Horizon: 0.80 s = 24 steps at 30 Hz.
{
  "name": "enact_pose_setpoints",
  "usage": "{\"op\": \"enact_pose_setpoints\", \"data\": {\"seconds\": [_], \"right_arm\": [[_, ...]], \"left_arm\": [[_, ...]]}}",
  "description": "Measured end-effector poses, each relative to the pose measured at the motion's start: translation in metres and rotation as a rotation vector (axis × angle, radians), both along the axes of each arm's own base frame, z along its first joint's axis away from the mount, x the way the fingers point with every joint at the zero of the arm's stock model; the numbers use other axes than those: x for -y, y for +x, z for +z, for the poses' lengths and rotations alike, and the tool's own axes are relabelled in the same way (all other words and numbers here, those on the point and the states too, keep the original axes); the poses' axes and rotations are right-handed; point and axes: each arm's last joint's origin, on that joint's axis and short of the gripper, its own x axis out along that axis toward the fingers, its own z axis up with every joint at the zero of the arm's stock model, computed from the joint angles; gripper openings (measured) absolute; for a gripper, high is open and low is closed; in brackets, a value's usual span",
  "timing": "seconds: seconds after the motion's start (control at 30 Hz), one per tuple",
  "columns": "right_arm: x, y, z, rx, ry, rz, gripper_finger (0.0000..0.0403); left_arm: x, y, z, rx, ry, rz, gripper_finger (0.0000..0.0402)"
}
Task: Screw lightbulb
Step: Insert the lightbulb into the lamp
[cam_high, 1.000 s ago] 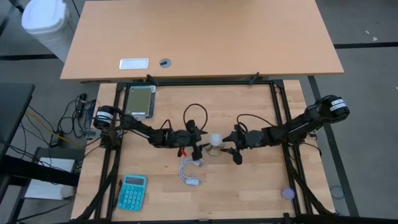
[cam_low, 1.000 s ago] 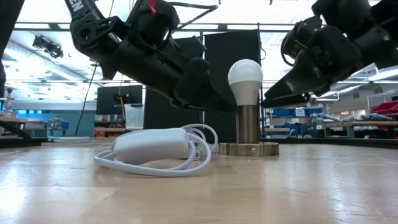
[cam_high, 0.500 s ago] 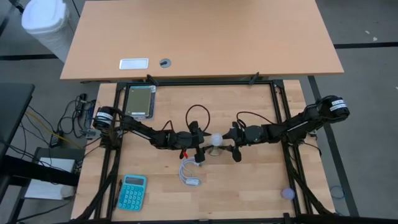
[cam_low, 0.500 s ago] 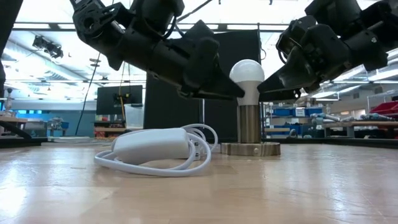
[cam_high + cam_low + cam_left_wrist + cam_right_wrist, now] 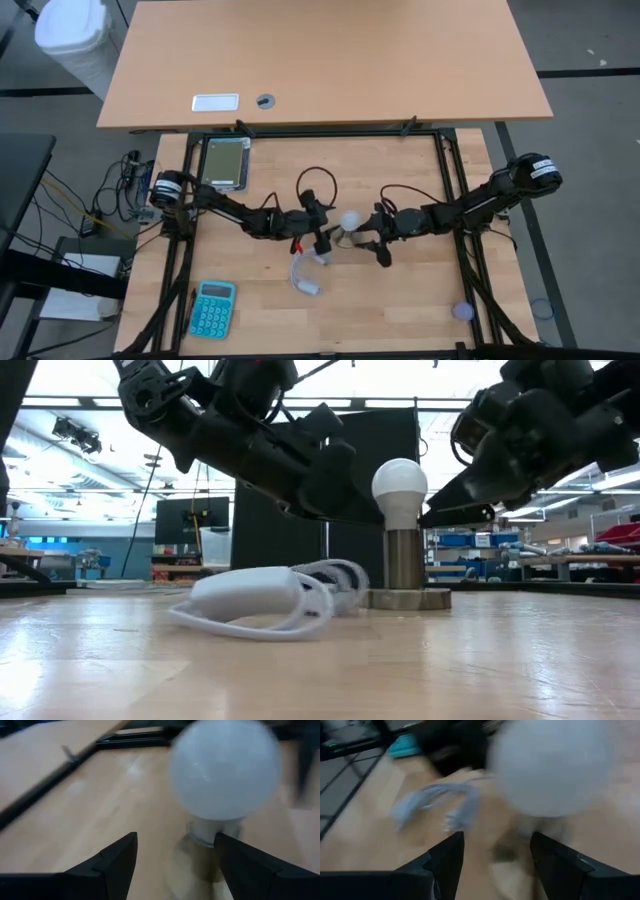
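The lightbulb [image 5: 399, 493] is small and white, with a round frosted globe narrowing to its base. It stands upright, base down, in a metal socket [image 5: 404, 559] near the middle of the counter [image 5: 400, 300].

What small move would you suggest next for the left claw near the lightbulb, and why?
Probably ease the left claw forward and close it on the lightbulb. In the left wrist view its fingers stand open with the globe just ahead, untouched, and the bulb stands upright in the socket. The right claw waits open beside it.
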Motion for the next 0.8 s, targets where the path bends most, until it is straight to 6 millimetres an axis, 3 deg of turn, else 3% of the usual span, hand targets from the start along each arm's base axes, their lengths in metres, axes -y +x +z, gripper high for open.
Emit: {"op": "enact_pose_setpoints", "data": {"seconds": [0.2,0.43,0.8], "right_arm": [[-0.007,-0.003,-0.002,-0.02,-0.005,-0.007,0.023],[-0.006,-0.005,-0.006,-0.066,-0.006,-0.044,0.023],[-0.005,-0.02,0.008,-0.082,-0.067,-0.158,0.023]], "left_arm": [[-0.006,0.0,0.0,-0.01,0.036,0.036,0.0268],[0.0,0.001,0.0,-0.011,-0.005,-0.047,0.0268],[0.008,0.001,0.001,0.016,-0.059,-0.08,0.0268]]}}
